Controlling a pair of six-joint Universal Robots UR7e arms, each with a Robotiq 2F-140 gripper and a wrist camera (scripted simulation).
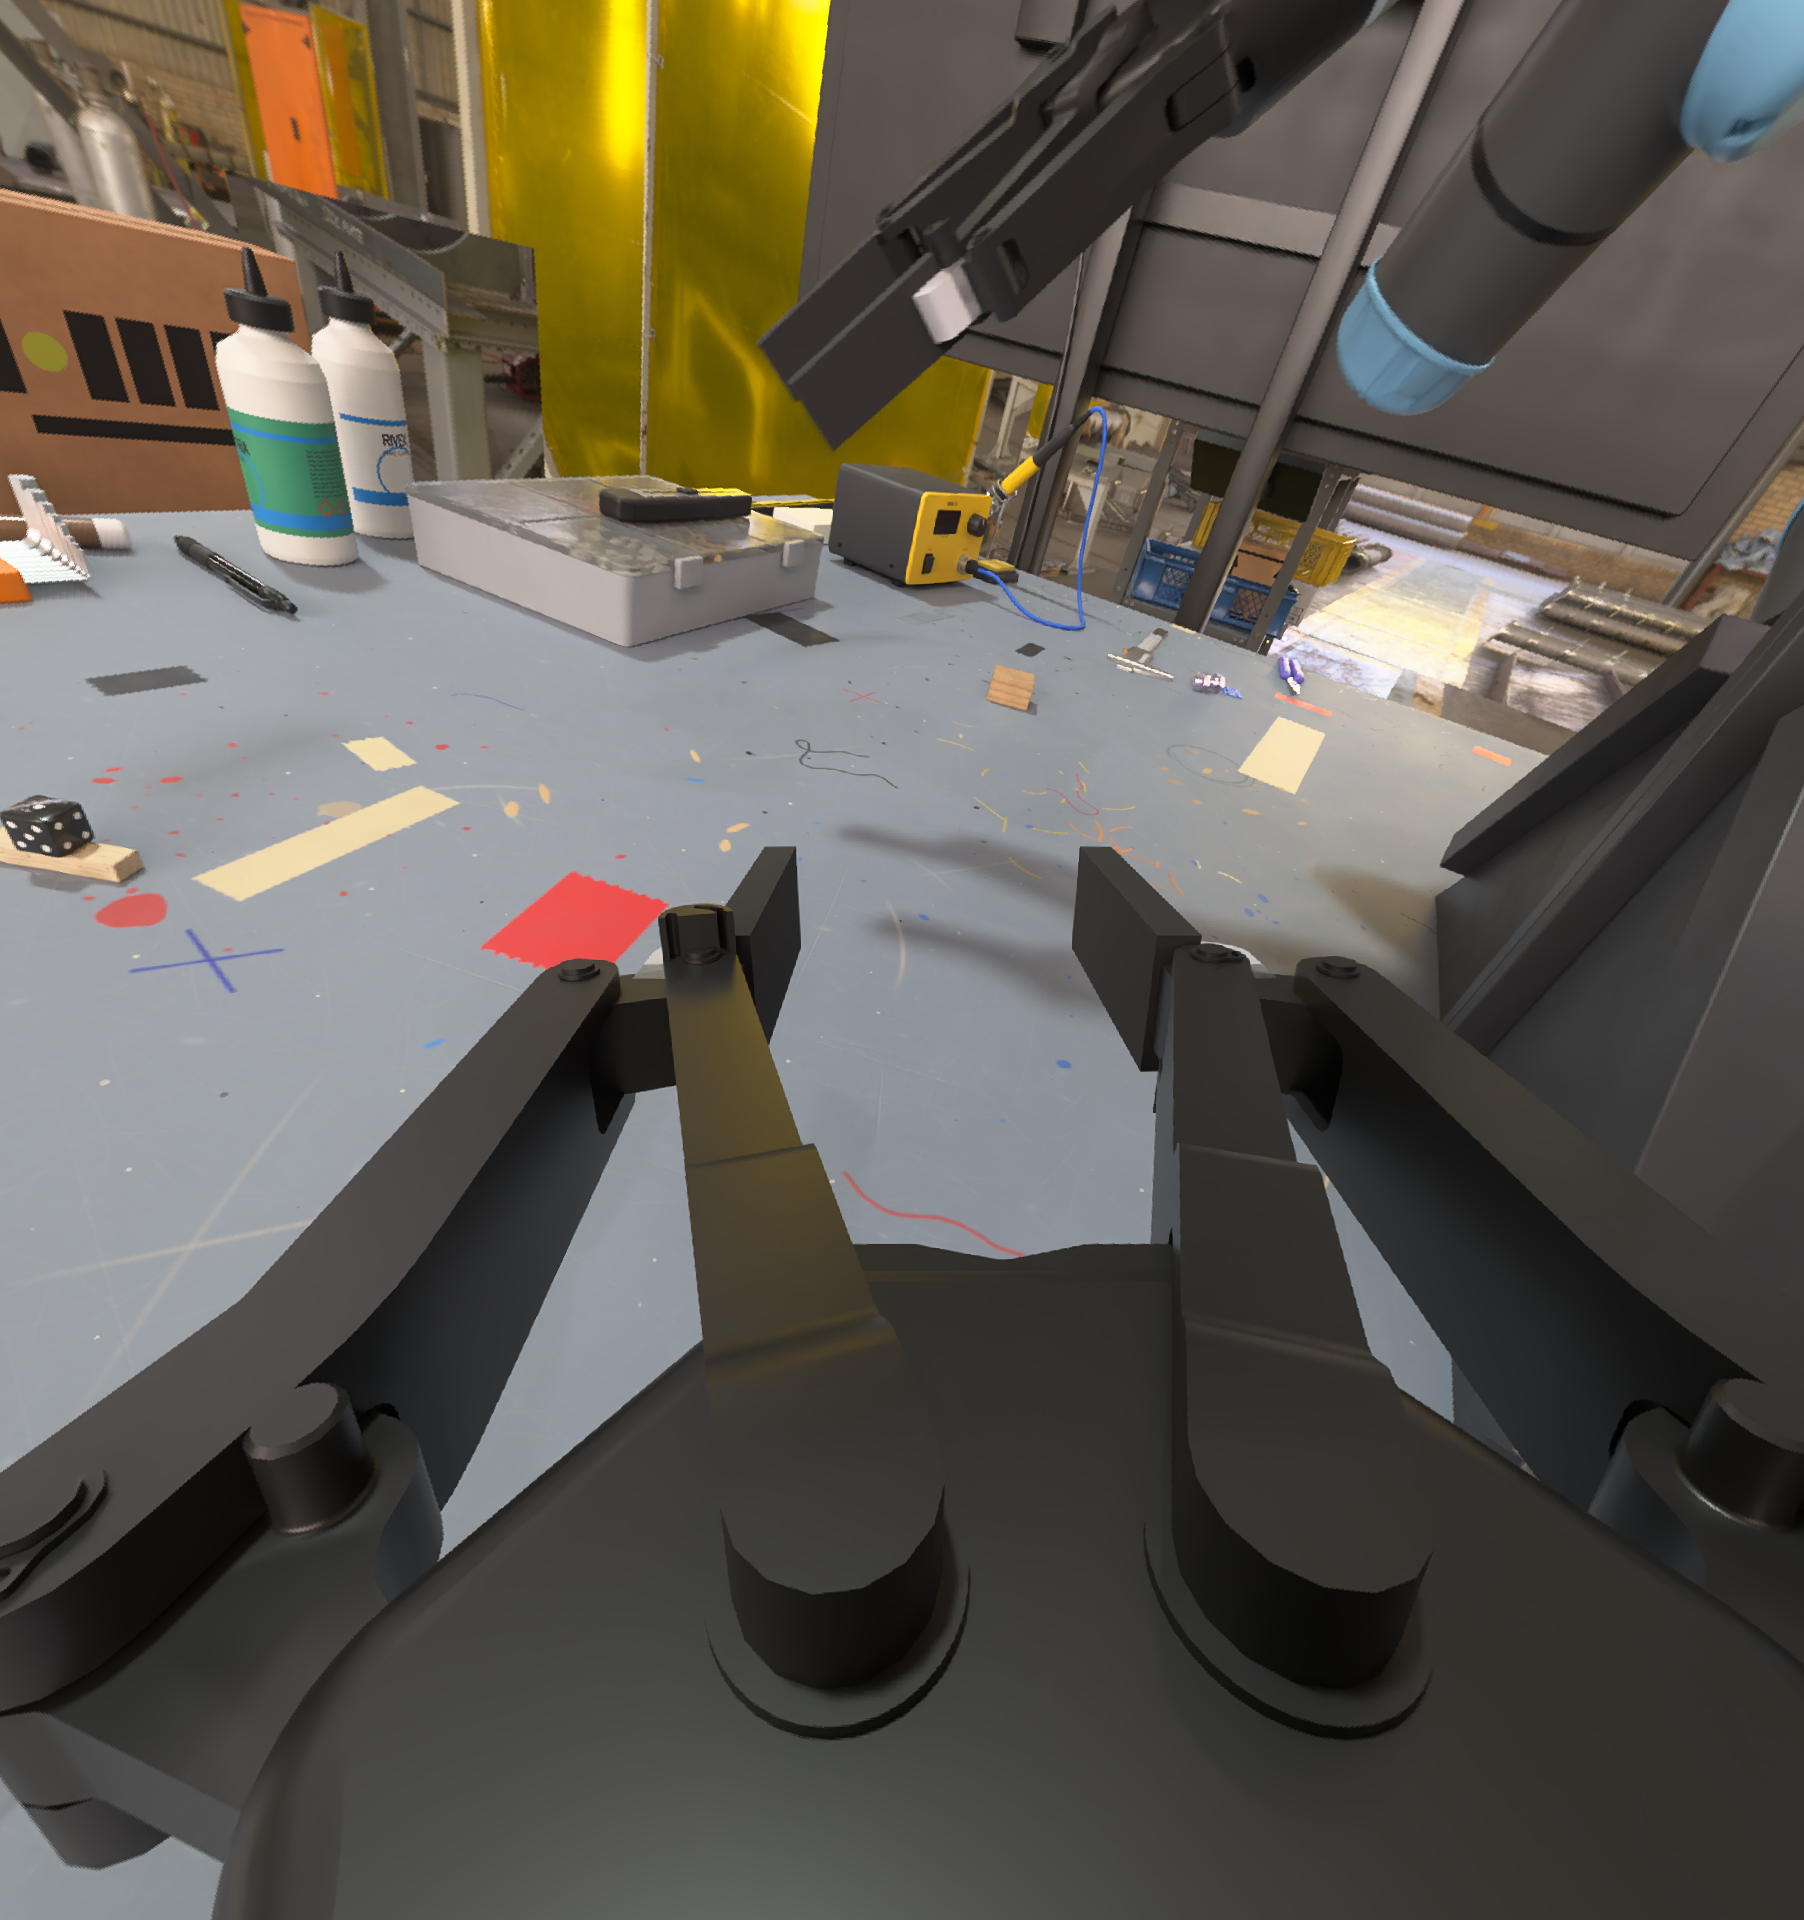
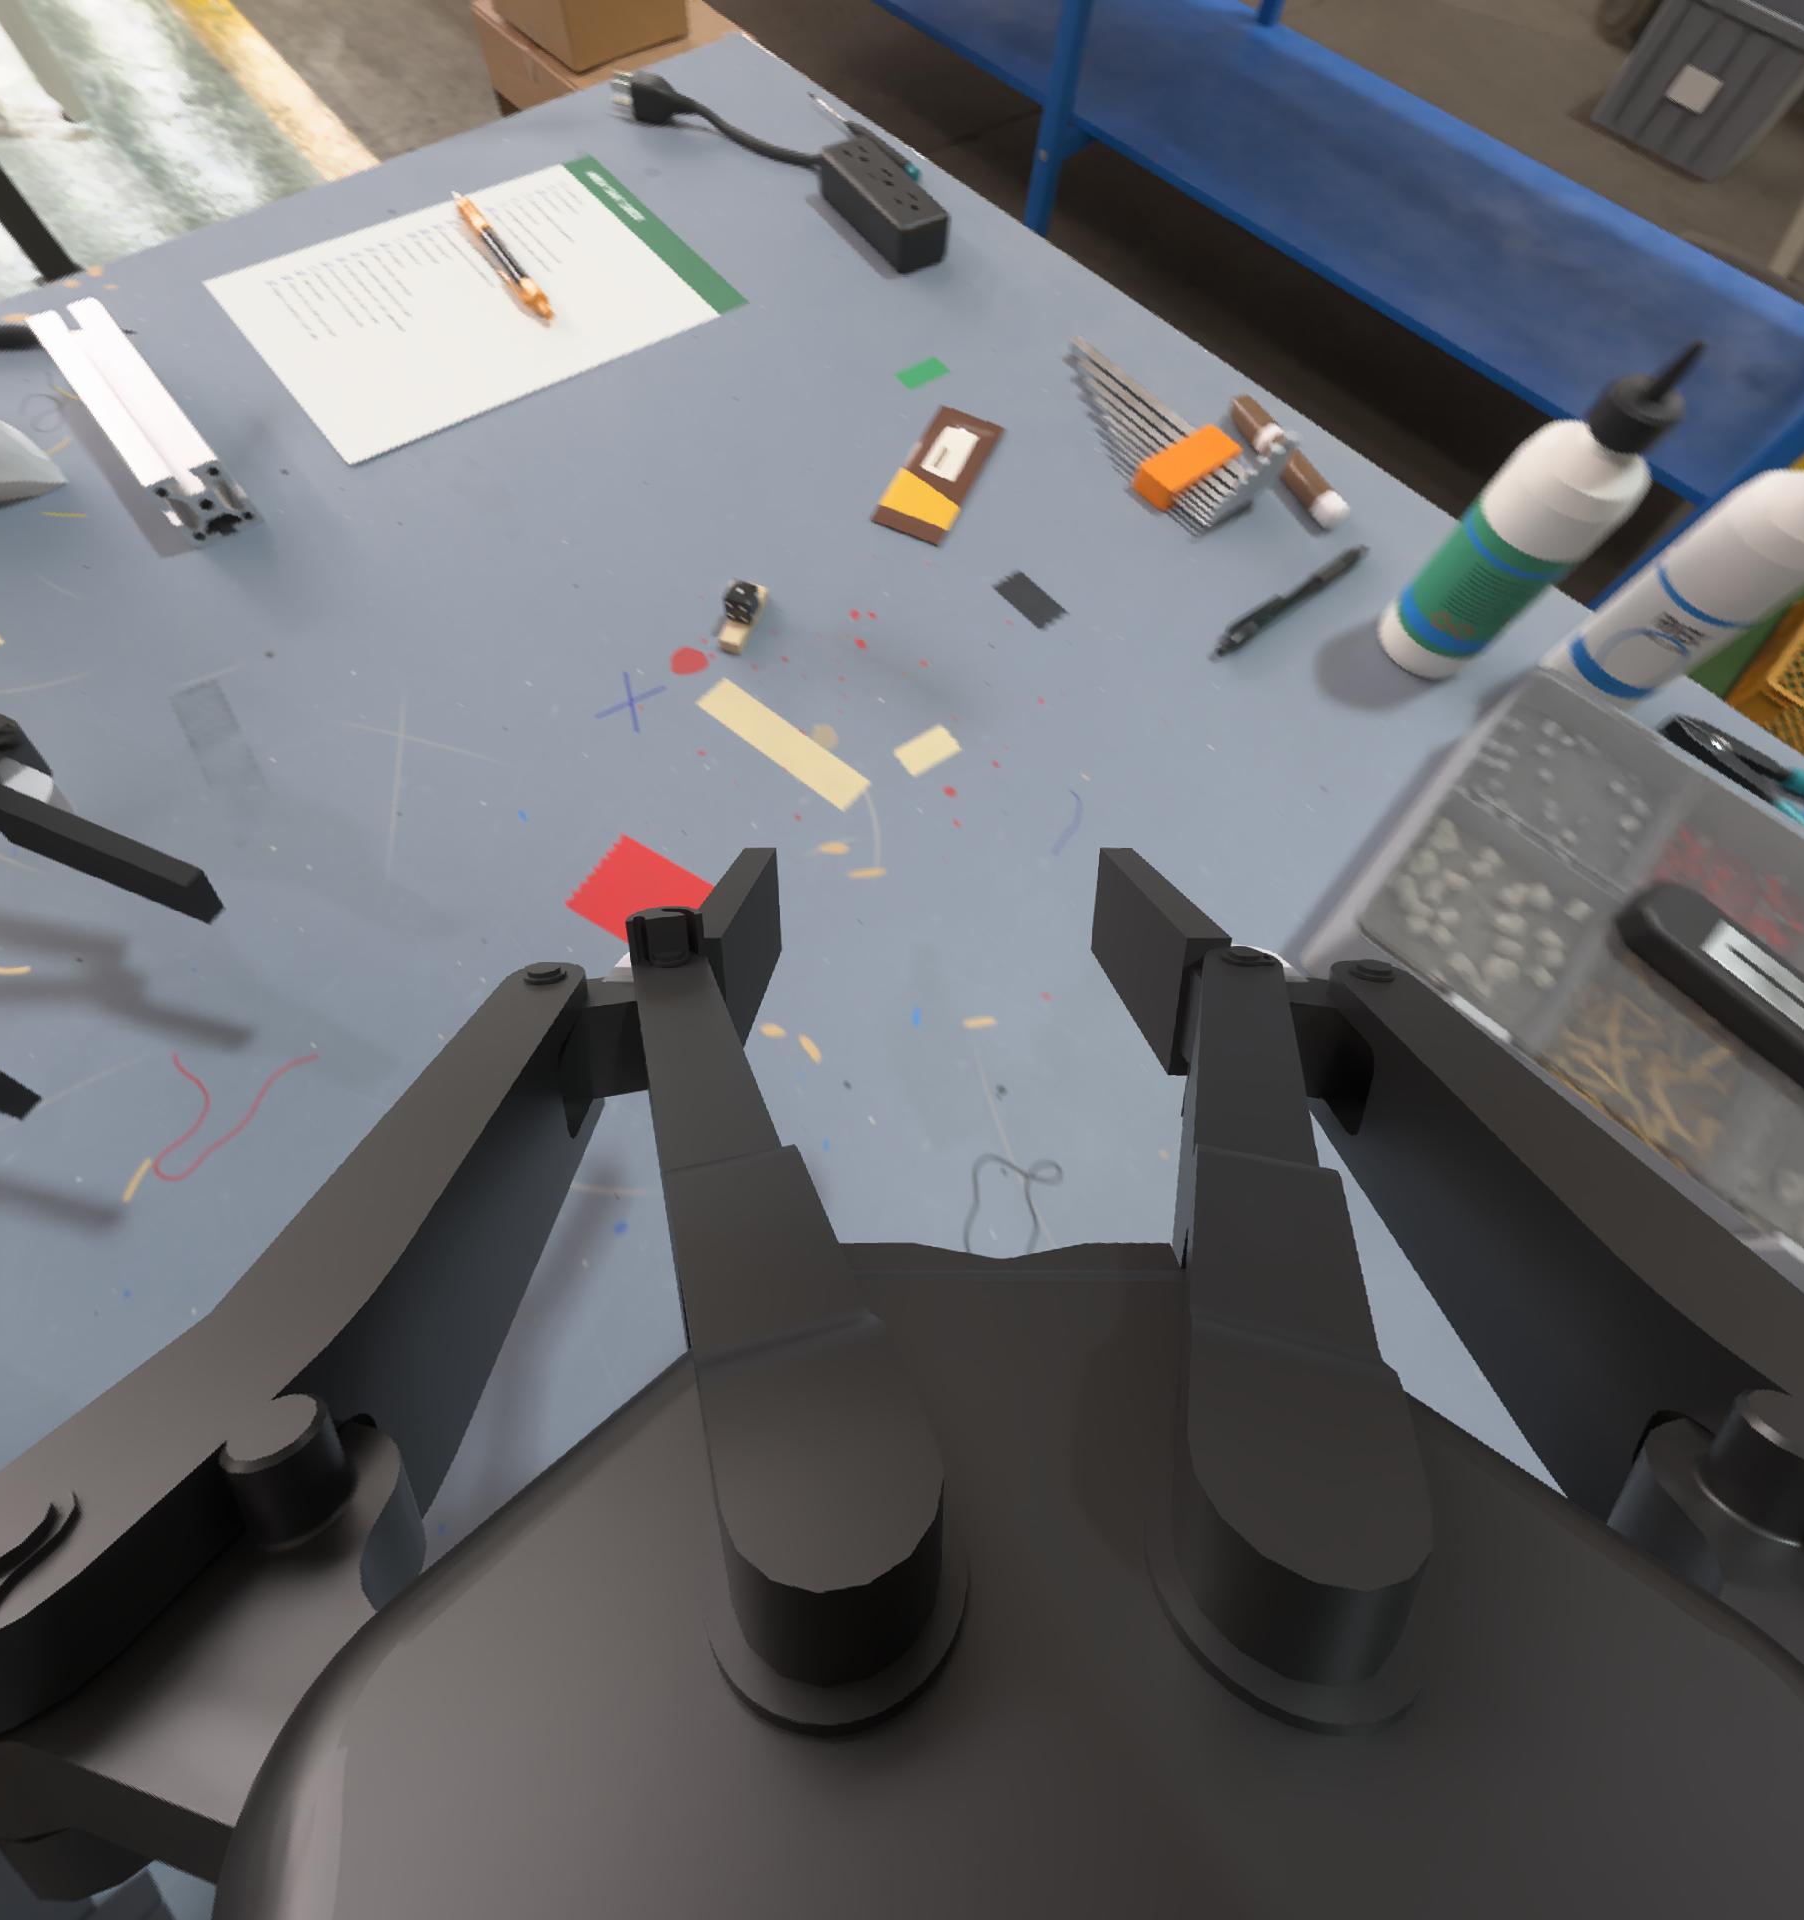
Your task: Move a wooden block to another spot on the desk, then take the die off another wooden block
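Observation:
A black die point(image 1: 46, 826) sits on a flat wooden block point(image 1: 62, 858) at the left of the grey desk; both show small in the right wrist view, die point(image 2: 741, 600) on block point(image 2: 740, 623). A second, bare wooden block point(image 1: 1011, 687) lies far off toward the desk's far edge. My left gripper point(image 1: 936, 914) is open and empty above the desk's middle, far from both blocks. My right gripper point(image 2: 937, 914) is open and empty, hovering high over the desk; it also shows at the top of the left wrist view point(image 1: 877, 343).
Two white glue bottles point(image 1: 285, 436), a black pen point(image 1: 236, 575), a grey parts box point(image 1: 617, 566) and a yellow soldering station point(image 1: 913, 520) stand at the back. A paper sheet with a pen point(image 2: 472, 301), a power strip point(image 2: 882, 197) and an aluminium profile point(image 2: 139, 416) lie farther off.

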